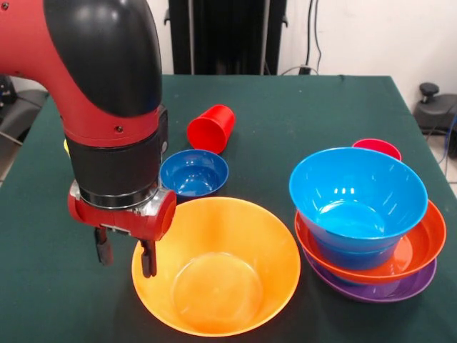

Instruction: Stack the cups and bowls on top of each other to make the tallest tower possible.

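Observation:
My gripper [126, 256] is open and empty, low over the table at the left rim of the huge orange bowl [218, 286]; its right finger [148, 261] overlaps that rim. A small blue bowl [194, 171] sits just behind the orange one. A red cup [212, 128] lies on its side further back. At the right stands the tower: a purple bowl [378, 291] lowest, a red-orange bowl [423, 243] in it, a large blue bowl [357, 193] on top. A pinkish-red cup [377, 147] shows behind the tower. A yellow sliver [66, 146] peeks from behind my arm.
The table is covered with a dark green cloth [43, 286]. Its far edge runs behind the red cup, with a black stand [227, 36] beyond it. My arm [107, 78] hides the table's left middle.

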### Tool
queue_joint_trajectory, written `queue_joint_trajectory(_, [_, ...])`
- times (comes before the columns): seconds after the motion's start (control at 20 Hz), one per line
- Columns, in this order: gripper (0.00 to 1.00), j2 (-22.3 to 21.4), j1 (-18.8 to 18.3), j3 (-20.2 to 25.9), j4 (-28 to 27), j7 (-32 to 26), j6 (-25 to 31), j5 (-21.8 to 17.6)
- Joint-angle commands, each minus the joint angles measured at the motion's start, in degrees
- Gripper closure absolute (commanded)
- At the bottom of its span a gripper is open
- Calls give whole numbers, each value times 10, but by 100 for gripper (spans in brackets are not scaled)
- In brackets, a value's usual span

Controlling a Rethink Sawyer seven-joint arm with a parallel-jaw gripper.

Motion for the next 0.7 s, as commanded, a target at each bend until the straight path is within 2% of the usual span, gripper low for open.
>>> queue_joint_trajectory(0.05, [0, 54, 3, 30, 35, 79, -75, -4])
queue_joint_trajectory(0.25, [0, 68, 2, 32, 32, 74, -89, -1])
queue_joint_trajectory(0.7, [0, 60, 9, 18, 44, 80, -95, 8])
